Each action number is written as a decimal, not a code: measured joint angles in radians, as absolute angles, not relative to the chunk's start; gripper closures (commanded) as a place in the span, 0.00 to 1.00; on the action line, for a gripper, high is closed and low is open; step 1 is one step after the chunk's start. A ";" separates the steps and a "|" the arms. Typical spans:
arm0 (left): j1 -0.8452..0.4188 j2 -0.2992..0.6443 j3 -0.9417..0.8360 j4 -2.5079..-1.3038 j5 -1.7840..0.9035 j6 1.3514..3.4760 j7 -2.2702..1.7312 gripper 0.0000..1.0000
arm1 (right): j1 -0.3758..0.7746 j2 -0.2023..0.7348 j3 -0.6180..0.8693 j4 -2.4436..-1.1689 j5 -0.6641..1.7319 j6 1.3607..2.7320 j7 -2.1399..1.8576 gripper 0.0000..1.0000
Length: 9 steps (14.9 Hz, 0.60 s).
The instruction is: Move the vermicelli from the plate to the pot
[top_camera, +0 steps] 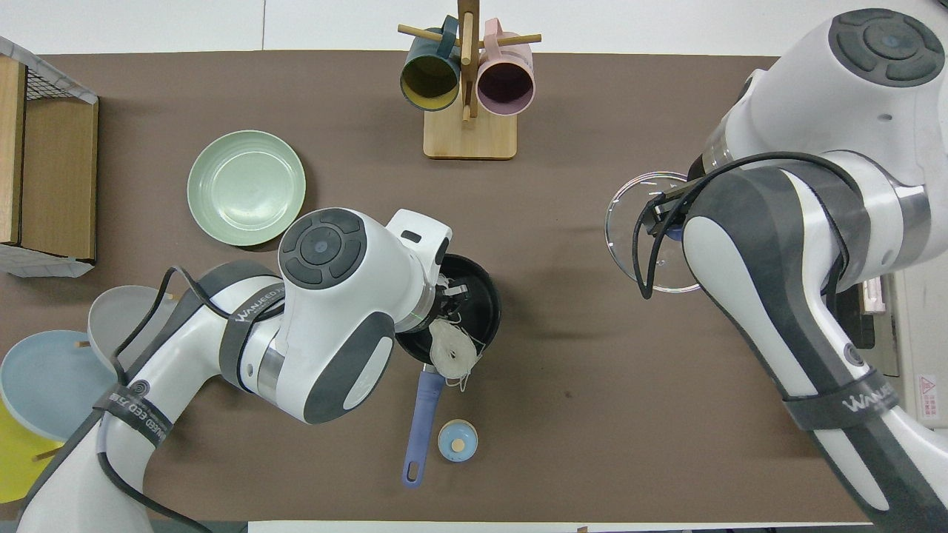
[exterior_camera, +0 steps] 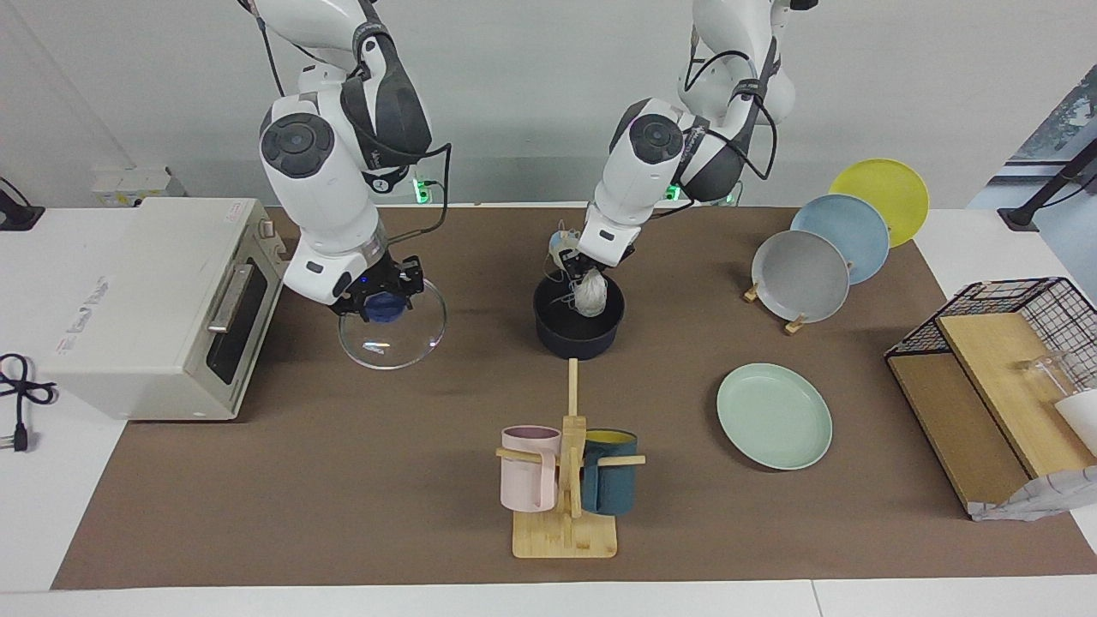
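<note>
I have the left gripper (exterior_camera: 590,276) hanging over the pot (exterior_camera: 578,324), its jaws clenched on the vermicelli (exterior_camera: 590,293), which dangles at the pot's mouth, its lower end about level with the rim on the side nearest the robots. In the overhead view the bundle shows at roughly six o'clock on the pot's rim, right where the blue handle (top_camera: 422,426) leaves it, so I judge it is not yet safely centred. To do this well I would nudge the hand toward twelve o'clock until the noodles sit over the black middle, lower a little, then release; loose strands trail off the bundle and could catch on the rim or cling to the jaws. The plate (exterior_camera: 774,416) lies bare at about four o'clock from the pot in the facing view. The right gripper (exterior_camera: 381,302) is moving, jaws clenched on the blue knob of a glass lid (exterior_camera: 392,330) toward its own end of the counter (exterior_camera: 343,480).
</note>
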<state>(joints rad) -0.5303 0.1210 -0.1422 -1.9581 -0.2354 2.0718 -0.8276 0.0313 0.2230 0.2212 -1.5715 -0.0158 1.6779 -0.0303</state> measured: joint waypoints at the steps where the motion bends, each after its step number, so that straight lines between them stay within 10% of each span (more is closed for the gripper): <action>1: -0.531 0.122 -0.142 -1.969 -0.236 2.085 -0.828 1.00 | 0.031 0.223 0.236 -1.563 -0.016 1.671 -0.003 1.00; 7: -0.532 0.197 -0.140 -1.987 -0.236 2.202 -0.826 0.98 | 0.033 0.223 0.354 -1.554 -0.017 1.668 0.202 1.00; 8: -0.532 0.204 -0.139 -1.986 -0.236 2.207 -0.819 0.01 | 0.033 0.223 0.369 -1.554 -0.018 1.668 0.230 1.00; 9: -0.532 0.206 -0.138 -1.984 -0.236 2.208 -0.803 0.00 | 0.033 0.223 0.384 -1.554 -0.019 1.668 0.257 1.00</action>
